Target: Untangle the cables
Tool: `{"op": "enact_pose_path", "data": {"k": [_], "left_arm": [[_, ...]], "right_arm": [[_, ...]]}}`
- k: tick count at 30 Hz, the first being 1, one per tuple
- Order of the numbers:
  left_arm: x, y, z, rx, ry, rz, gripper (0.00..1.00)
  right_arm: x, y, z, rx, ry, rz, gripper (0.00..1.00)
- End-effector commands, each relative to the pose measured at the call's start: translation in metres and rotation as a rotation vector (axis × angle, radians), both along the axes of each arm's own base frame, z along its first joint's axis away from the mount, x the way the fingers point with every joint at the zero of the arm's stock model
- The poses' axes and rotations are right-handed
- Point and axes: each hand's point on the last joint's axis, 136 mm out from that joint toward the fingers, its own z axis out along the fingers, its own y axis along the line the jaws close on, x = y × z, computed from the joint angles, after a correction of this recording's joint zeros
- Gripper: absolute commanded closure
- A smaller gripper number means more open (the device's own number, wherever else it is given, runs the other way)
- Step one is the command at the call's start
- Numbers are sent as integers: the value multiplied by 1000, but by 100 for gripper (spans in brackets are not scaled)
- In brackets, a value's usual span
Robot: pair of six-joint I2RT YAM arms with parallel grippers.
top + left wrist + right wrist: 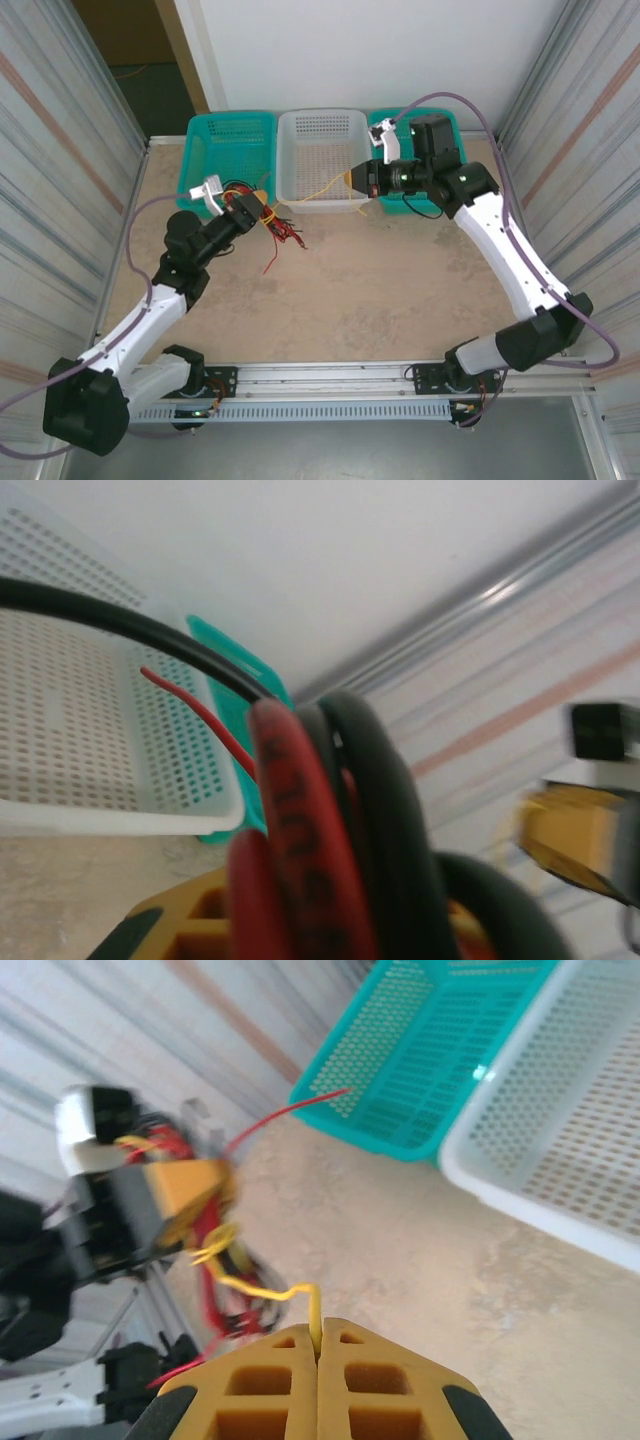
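Over the left half of the table point(400, 300), just in front of the left teal basket point(225, 150), the left gripper point(262, 212) is seen clamped on a bunch of red and black cables point(272, 222). Loose red ends are spread out below and beside it; whether they touch the tabletop cannot be told. From the left wrist, the same bunch is pressed close to the lens, thick and blurred. One black strand and one thin red strand are stretched away in front of the white basket point(90, 710) and the right teal basket point(240, 720) behind it. The right gripper point(352, 181) is held just before the near rim of the white basket, well apart from the left one, and a yellow cable point(322, 187) is strung between the two with a little slack. From the right wrist, the yellow fingers point(380, 1390) are seen pressed flush together, and the yellow cable is pinched in the seam between them. From there it is led upward, bent, and carried across to the left gripper, where it is lost among the red strands. Beyond that, the left teal basket and the white basket are seen side by side on the pale tabletop.
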Motion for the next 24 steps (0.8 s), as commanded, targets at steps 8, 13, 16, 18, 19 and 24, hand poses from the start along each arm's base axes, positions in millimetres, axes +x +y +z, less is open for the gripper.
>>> {"op": "enact_pose_path", "data": {"k": [8, 13, 16, 18, 19, 24], "left_arm": [[-35, 90, 40, -39, -95, 309, 100], [-42, 141, 22, -133, -65, 567, 100], [-41, 150, 5, -81, 0, 624, 100], [-39, 149, -11, -16, 48, 626, 100], [-38, 149, -19, 1, 72, 624, 100], [-34, 135, -55, 27, 181, 548, 100]], "right_arm": [[52, -107, -64, 44, 177, -386, 100], [38, -154, -79, 126, 229, -531, 100], [29, -169, -77, 154, 229, -571, 100], [26, -181, -64, 174, 194, -613, 100], [25, -187, -58, 180, 176, -634, 100], [21, -199, -19, 206, 82, -683, 100]]}}
